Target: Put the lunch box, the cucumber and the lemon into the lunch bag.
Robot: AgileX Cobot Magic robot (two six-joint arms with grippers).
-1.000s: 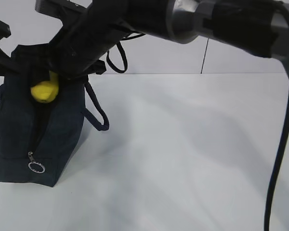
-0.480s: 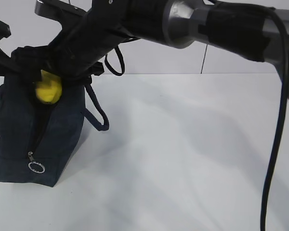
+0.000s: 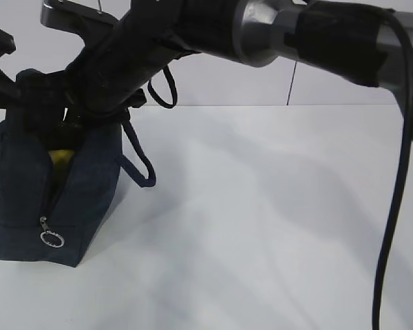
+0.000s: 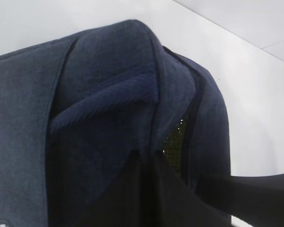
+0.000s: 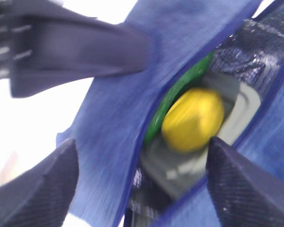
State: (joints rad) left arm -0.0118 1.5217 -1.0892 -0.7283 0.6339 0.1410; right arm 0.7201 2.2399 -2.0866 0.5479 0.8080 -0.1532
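Observation:
The navy lunch bag stands at the left with its top open. In the right wrist view the yellow lemon lies inside the bag, on the pale lid of the lunch box and beside the green cucumber. My right gripper hovers over the opening, open and empty; in the exterior view it sits just above the dimly visible lemon. My left gripper holds the bag's left top edge; its view is filled with bag fabric.
The bag's looped handle hangs off its right side and the silver ring zipper pull hangs at its front. The right arm's black cable drops along the right of the white table.
The lemon has left the right gripper and dropped from the bag's opening down inside it. The right gripper's fingers are now apart above it. The left gripper has stayed put.

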